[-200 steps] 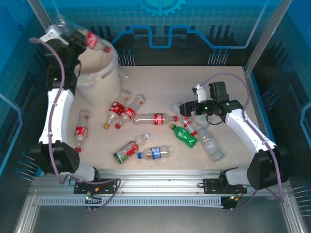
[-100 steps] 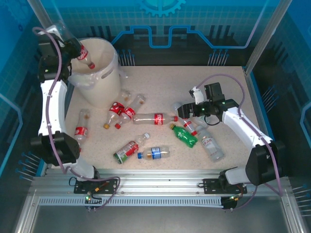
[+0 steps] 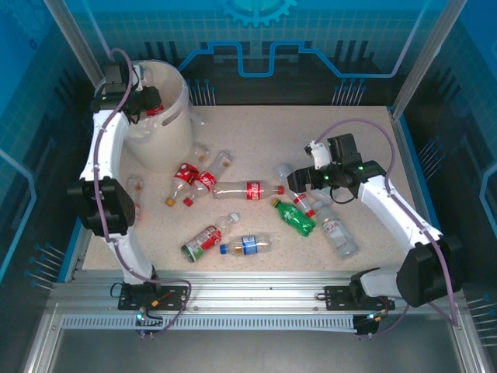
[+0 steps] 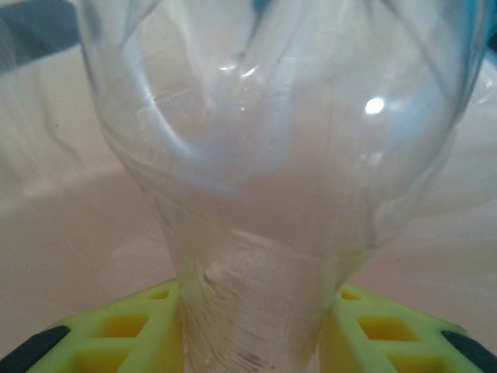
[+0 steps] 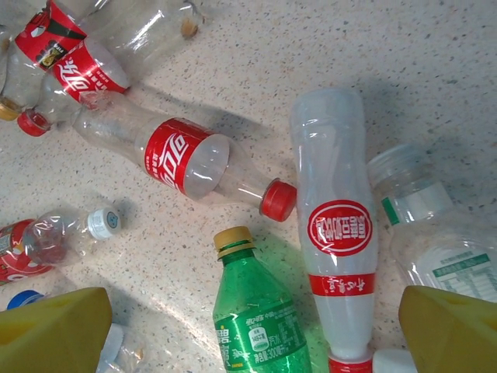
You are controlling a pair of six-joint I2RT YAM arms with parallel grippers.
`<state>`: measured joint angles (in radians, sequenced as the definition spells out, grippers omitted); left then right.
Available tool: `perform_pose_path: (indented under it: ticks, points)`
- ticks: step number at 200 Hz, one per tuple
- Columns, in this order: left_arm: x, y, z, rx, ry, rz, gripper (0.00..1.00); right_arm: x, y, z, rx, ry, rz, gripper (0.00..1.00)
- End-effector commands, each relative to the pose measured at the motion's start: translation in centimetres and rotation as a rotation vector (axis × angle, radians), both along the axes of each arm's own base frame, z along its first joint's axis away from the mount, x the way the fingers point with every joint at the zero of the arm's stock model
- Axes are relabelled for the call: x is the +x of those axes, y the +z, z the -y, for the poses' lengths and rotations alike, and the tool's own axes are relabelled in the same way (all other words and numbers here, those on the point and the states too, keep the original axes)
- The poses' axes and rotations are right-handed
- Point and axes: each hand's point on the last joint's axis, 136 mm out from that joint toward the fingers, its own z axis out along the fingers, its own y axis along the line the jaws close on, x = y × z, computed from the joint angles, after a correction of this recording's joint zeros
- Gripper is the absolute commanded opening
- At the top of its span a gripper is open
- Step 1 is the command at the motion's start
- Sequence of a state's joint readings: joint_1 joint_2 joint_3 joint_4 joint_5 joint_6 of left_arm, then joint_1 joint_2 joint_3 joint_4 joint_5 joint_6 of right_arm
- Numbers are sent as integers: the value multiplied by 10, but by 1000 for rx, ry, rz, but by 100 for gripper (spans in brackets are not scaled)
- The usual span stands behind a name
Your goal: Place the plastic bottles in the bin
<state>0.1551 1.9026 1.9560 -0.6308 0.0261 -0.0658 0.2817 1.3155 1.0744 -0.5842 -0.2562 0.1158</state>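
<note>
My left gripper (image 3: 142,102) is opening to let go of a clear red-labelled bottle (image 3: 153,107) inside the mouth of the cream bin (image 3: 167,144). In the left wrist view the bottle's clear body (image 4: 264,155) is still between the yellow-green fingers (image 4: 116,330), with the bin's cream inside behind it. My right gripper (image 3: 300,180) hangs open above the table. Under it lie a green bottle (image 5: 260,318) and a white bottle with a red oval label (image 5: 338,233). A red-capped cola bottle (image 5: 186,155) lies just beyond them.
More bottles are scattered on the speckled table: a blue-labelled one (image 3: 247,245), a crushed red-labelled one (image 3: 203,241), one near the left arm (image 3: 130,206), a cluster by the bin (image 3: 190,175), and a white-labelled one (image 3: 338,231) at the right.
The left gripper has come down and to the right with its bottle, from above the bin's rim into its mouth. The right gripper has barely shifted.
</note>
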Motion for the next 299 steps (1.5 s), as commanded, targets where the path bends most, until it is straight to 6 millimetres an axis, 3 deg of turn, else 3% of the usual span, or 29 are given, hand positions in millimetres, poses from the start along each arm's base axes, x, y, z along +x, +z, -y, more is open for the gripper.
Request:
perform_pose_path:
  ticks: [1,34,88,116,151,187,207,246,276,298,299]
  points:
    - [0,-3,6,0,-37,-26,48,-8,2,4,-42,3,11,96]
    - [-1,-2,8,-4,-43,-26,68,-10,2,10,-70,-6,4,96]
    - [-4,-1,9,-4,-47,-34,83,-11,1,25,-121,-35,-1,96]
    - [-7,8,8,5,-47,-22,86,-14,0,51,-175,-111,-34,94]
    - [-11,36,10,15,-61,14,86,-13,-18,92,-366,-140,-66,95]
    - [-26,84,10,43,-54,60,90,-4,-49,109,-465,-62,-98,97]
    - [-43,106,16,47,-60,65,94,7,-68,109,-492,18,-126,99]
    - [-98,122,63,77,-124,41,97,25,-88,98,-458,104,-163,100]
    - [-137,105,115,14,-201,49,98,33,-104,97,-458,119,-209,100]
    - [-158,88,147,-130,-238,50,97,39,-116,99,-462,117,-237,97]
    - [-160,93,148,-138,-240,67,97,39,-117,100,-461,115,-240,97]
